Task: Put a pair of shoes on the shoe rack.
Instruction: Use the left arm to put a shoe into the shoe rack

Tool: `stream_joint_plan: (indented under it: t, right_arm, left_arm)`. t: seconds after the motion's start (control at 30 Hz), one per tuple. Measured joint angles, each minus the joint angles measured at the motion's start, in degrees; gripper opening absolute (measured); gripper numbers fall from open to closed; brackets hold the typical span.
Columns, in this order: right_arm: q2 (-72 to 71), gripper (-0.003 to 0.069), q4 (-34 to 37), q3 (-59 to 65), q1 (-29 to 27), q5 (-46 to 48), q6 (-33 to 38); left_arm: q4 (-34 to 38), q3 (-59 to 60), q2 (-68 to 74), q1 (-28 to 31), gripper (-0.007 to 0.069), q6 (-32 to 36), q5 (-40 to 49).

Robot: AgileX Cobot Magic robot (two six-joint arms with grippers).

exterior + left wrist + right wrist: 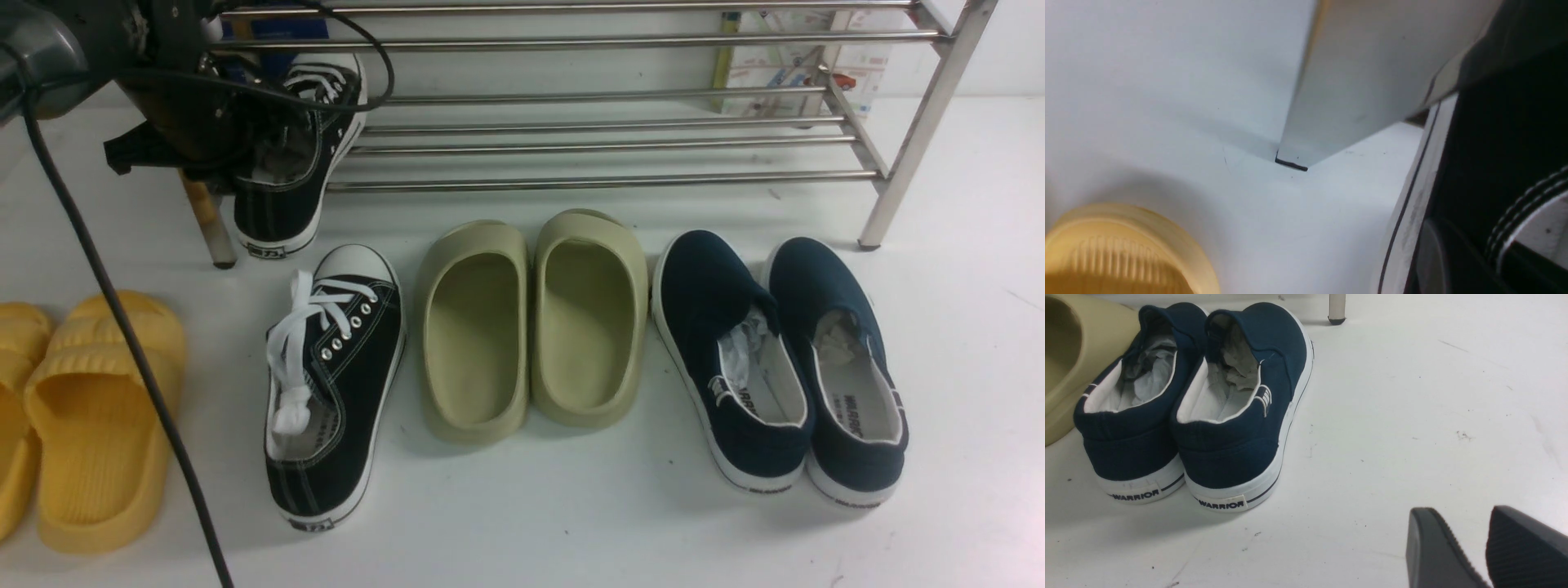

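One black sneaker (298,155) with a white toe cap lies tilted on the left end of the steel shoe rack (604,147). Its heel hangs over the front bar. My left gripper (237,143) is shut on this sneaker's side at the opening. The left wrist view shows its black canvas and white sole (1494,143) close up, beside a rack leg (1355,81). The other black sneaker (335,376) lies on the floor in front of the rack, laces loose. My right gripper (1464,512) is open and empty above bare floor. It is out of the front view.
Olive-green clogs (531,327) lie in the middle of the floor, navy slip-ons (784,367) to their right and yellow slippers (90,416) at the far left. The left arm's cable (122,327) hangs across the yellow slippers. The navy pair (1237,416) lies ahead of my right gripper.
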State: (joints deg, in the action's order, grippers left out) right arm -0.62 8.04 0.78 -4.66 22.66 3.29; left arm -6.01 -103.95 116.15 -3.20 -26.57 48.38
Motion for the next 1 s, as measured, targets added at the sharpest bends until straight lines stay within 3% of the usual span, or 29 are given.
stream_joint_plan:
  t: [0.1,0.17,0.23,0.4,0.57,0.73,0.87,1.0]
  right_arm:
    - [0.0,0.0239,0.0,0.0,0.0,0.0,0.0]
    - [0.0,0.0239,0.0,0.0,0.0,0.0,0.0]
    - [0.0,0.0239,0.0,0.0,0.0,0.0,0.0]
    - [0.0,0.0239,0.0,0.0,0.0,0.0,0.0]
    - [0.0,0.0239,0.0,0.0,0.0,0.0,0.0]
    - [0.0,0.0241,0.0,0.0,0.0,0.0,0.0]
    - [0.0,0.0239,0.0,0.0,0.0,0.0,0.0]
    - [0.0,0.0239,0.0,0.0,0.0,0.0,0.0]
  left_arm:
    - [0.0,-0.2,-0.1,0.0,0.0150,-0.5,-0.7]
    - [0.0,-0.3,-0.2,0.0,0.0281,-0.5,-0.8]
    - [0.2,-0.3,-0.5,0.0,0.0360,-0.5,-0.2]
    - [0.3,-0.3,-4.2,0.0,0.0484,1.0,4.8]
    - [0.5,0.3,-11.3,0.0,0.0502,2.4,17.9]
    - [2.5,10.3,-18.2,0.0,0.0504,4.0,21.7]
    - [5.2,26.3,-25.2,0.0,0.0504,5.1,15.7]
    - [8.4,36.0,-28.0,0.0,0.0456,10.3,1.4]
